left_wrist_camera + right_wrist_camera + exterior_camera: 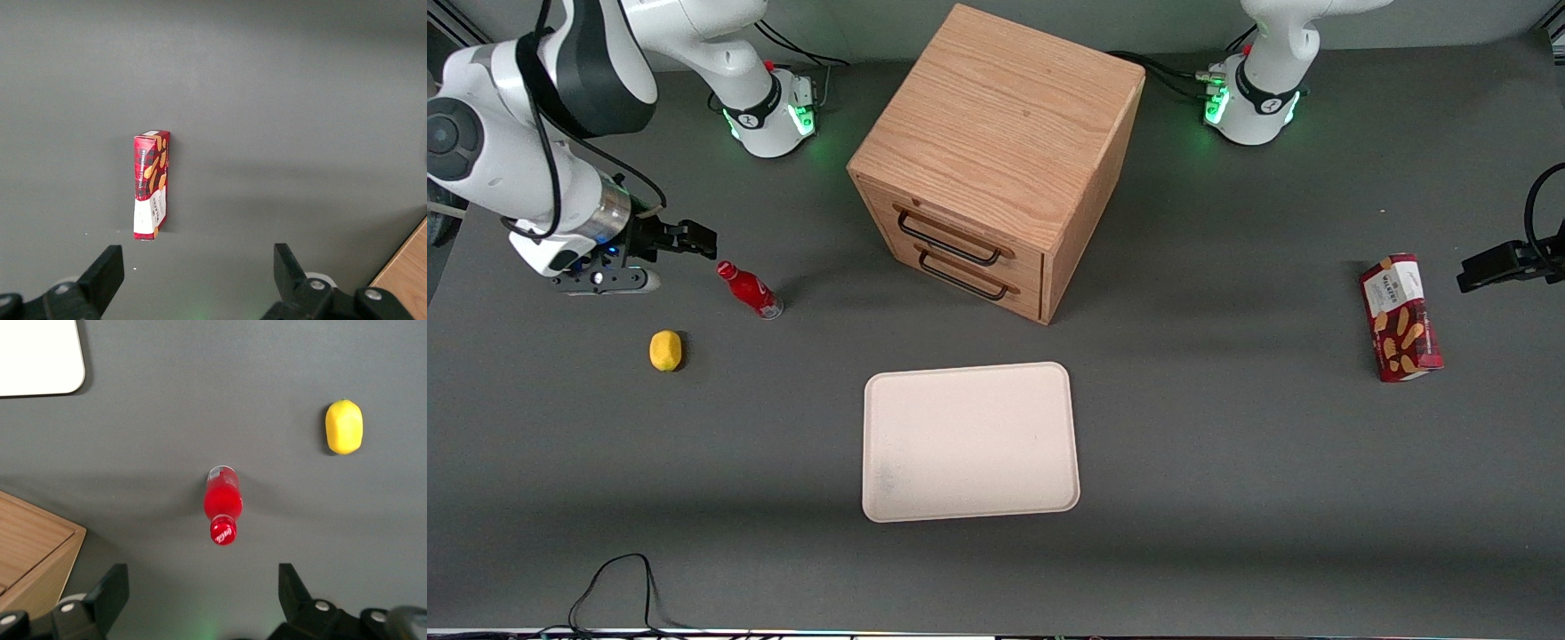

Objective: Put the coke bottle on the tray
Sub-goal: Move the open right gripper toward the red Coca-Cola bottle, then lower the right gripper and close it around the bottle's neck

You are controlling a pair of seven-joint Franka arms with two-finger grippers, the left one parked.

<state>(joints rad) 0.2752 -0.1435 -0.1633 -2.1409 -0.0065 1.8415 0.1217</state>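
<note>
We noted the gripper hovering above the upright coke bottle, jaws wide open and empty; the tray was bare, nothing yet grasped.

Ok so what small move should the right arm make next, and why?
Probably lower the open gripper around the coke bottle. The bottle stands upright on the table between the fingers' line, ungrasped, while the tray waits nearer the front camera.

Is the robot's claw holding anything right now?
No. The gripper is open and empty, hovering above the coke bottle, which stands on the table.
</note>
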